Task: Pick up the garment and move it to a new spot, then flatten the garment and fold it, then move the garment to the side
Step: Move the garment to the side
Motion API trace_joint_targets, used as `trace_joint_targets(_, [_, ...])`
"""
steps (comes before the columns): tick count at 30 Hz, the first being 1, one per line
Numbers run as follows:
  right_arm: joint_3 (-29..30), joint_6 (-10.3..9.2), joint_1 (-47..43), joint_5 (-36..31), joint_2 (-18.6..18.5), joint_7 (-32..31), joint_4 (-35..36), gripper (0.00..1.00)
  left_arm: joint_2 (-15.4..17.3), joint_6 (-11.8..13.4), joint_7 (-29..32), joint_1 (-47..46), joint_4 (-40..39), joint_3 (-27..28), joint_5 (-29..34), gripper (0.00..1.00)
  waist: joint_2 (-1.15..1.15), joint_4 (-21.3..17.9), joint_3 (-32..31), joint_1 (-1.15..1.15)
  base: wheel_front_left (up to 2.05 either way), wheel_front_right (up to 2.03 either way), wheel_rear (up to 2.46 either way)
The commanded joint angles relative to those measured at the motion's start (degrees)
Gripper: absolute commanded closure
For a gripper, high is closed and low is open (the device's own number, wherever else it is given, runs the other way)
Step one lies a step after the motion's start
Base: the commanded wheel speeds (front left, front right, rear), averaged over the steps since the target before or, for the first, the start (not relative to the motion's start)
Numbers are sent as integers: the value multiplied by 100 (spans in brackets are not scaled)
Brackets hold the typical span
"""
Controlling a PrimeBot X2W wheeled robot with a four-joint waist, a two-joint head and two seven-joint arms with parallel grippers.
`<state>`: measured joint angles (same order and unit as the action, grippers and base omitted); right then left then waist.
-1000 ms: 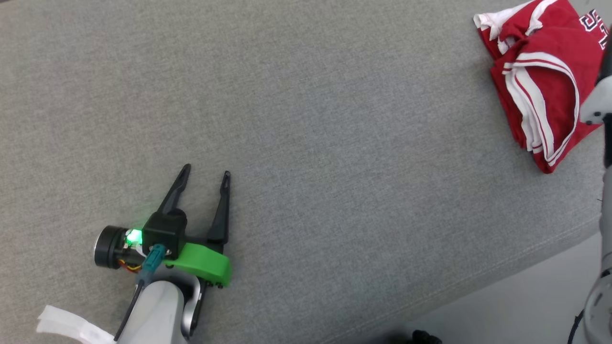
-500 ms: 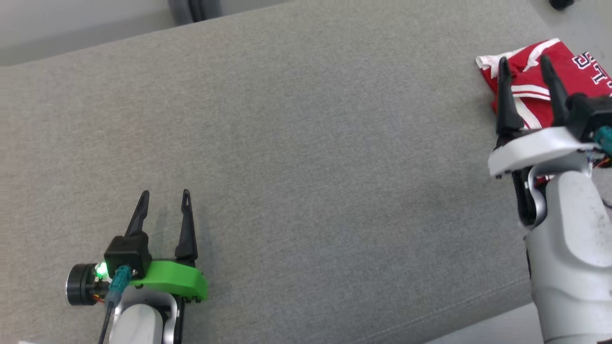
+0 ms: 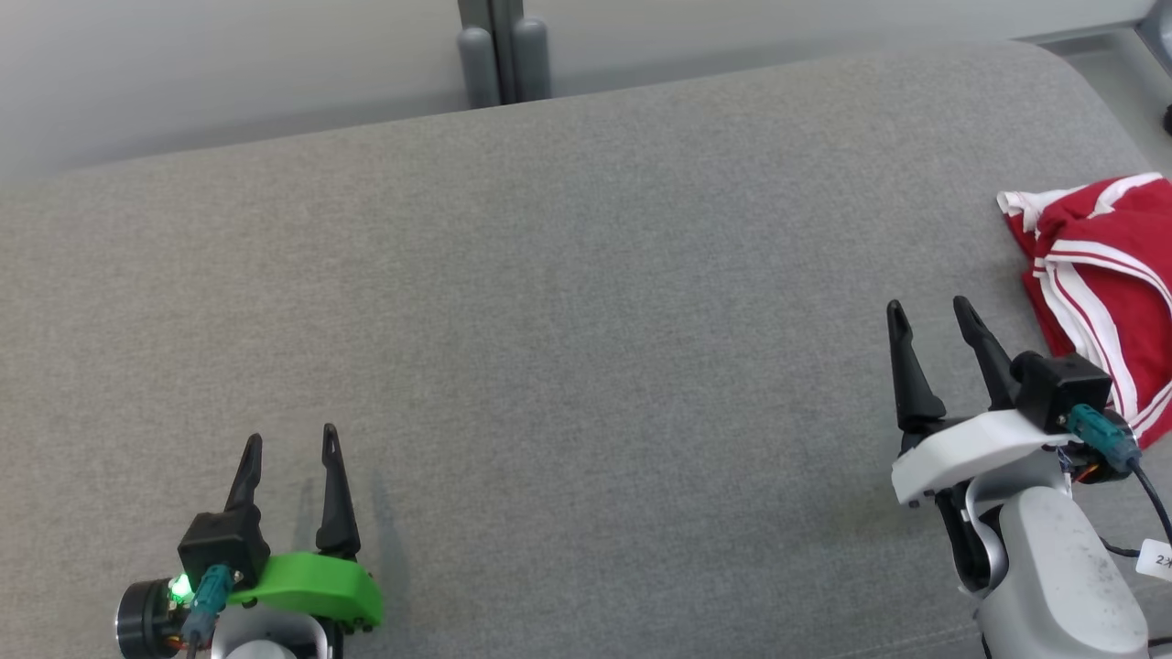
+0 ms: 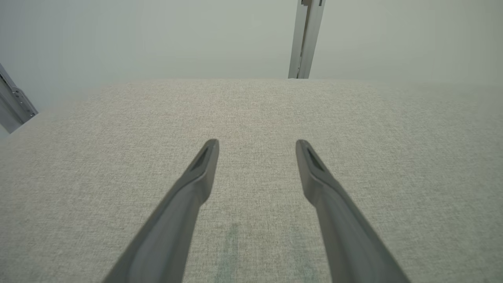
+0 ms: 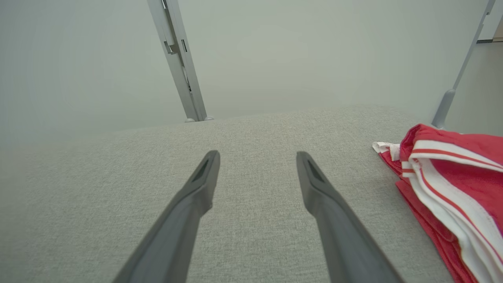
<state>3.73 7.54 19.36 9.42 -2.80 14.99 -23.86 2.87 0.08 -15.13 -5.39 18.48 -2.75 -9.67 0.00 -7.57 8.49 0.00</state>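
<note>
1. Right gripper (image 3: 928,311) hovers over the grey cushion (image 3: 586,320), its two dark fingers spread wide, holding nothing and touching nothing.
2. Left gripper (image 3: 291,437) is equally wide open and empty, low at the cushion's near left.
3. The red garment (image 3: 1108,302), trimmed in white stripes, lies folded in layers at the cushion's right end, to the right of the right gripper and slightly ahead of its fingertips. Cloth and fingers are near but apart.
4. Its long axis seems to run from far-left to near-right. The head view cuts off its right part, so its full extent cannot be told.
5. The right arm is much the nearer, and the left is well apart across bare cushion.
6. Reaching the garment would likely mean swinging the right gripper rightward onto the striped edge.
</note>
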Motion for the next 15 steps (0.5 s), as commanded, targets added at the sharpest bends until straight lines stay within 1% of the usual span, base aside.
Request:
trace_joint_targets(1, [-22,-11,-134,46,-29,25,39,0,12,24,3,117,-13,22,-21,0,0,257,-272,0,0,0,0])
trace_joint_targets(3, [-55,-11,-253,42,-27,25,67,0,13,41,4,202,-24,48,-54,0,0,306,-348,0,0,0,0])
trace_joint_targets(10, [-73,-12,-562,106,-26,25,90,0,12,-27,3,432,-64,94,-189,0,0,396,-568,0,0,0,0])
trace_joint_targets(15, [-119,-11,-711,109,-25,25,102,0,13,13,3,538,-69,111,-261,0,0,415,-651,0,0,0,0])
